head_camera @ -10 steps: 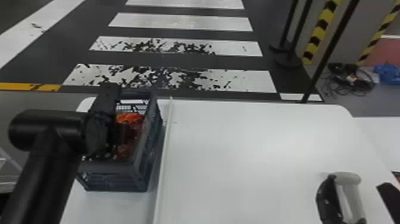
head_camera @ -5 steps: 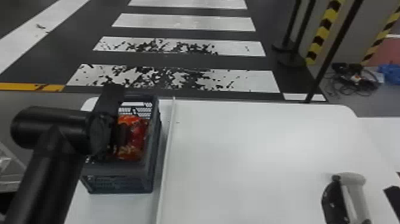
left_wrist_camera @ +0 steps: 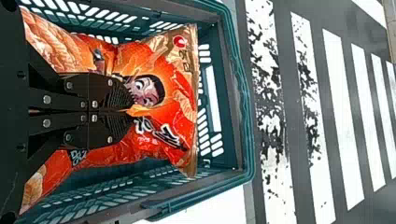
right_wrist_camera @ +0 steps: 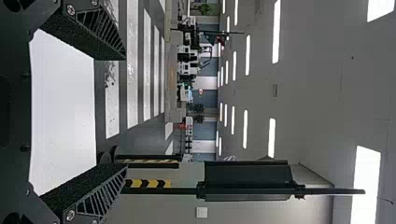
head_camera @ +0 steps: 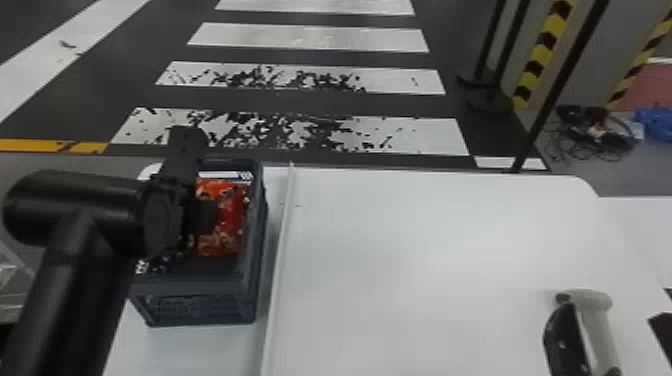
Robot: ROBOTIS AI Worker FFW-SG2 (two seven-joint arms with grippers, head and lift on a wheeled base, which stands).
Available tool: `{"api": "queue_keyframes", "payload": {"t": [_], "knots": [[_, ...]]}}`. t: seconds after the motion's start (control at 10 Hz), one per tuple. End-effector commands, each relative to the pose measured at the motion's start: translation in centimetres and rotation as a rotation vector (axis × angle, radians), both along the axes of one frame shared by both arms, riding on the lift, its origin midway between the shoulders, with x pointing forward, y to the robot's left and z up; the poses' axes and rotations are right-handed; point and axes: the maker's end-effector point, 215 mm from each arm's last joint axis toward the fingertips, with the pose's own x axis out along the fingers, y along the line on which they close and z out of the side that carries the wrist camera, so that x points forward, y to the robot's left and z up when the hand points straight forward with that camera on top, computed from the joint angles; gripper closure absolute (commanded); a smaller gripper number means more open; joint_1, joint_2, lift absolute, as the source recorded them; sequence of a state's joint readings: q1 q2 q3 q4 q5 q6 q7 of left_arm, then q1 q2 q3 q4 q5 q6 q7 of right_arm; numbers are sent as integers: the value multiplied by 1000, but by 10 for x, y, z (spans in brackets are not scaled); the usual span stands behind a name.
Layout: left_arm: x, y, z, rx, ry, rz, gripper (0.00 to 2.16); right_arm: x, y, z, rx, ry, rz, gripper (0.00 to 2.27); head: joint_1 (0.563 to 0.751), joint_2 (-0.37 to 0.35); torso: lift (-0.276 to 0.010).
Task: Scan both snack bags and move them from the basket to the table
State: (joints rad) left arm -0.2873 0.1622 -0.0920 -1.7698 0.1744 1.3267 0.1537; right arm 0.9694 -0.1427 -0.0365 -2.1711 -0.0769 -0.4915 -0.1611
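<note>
Left end effector (head_camera: pixel 209 218) inside basket (head_camera: pixel 200 284), pinching snack bag (head_camera: pixel 231 215).

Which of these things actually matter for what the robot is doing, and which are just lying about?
Part of the job:
- snack bags in the basket
- table
- what looks like a handheld scanner
- left jaws, at the bags
- right jaws, open

Just around:
- cables and blue bundle on the floor
- striped post

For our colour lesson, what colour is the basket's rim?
Dark teal green, best seen in the left wrist view.
</note>
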Motion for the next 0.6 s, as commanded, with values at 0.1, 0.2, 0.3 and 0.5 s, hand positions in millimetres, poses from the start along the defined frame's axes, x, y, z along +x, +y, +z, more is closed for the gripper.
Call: {"api": "queue_keyframes", "payload": {"t": [0.1,0.2,0.3,0.5], "knots": [[-1,-3,10,3,-23,-7,2142,0,0,-1,3,2,-1,113,695,-20,-98],[0,-3,14,4,-32,-8,2142,0,-1,-1,4,2,-3,113,695,-22,-98],[2,-3,20,6,-44,-9,2142,0,-1,-1,6,4,-4,113,695,-23,-98],[-6,-7,24,12,-43,-20,2142,-1,-1,-1,7,4,-3,113,695,-26,-98]]}}
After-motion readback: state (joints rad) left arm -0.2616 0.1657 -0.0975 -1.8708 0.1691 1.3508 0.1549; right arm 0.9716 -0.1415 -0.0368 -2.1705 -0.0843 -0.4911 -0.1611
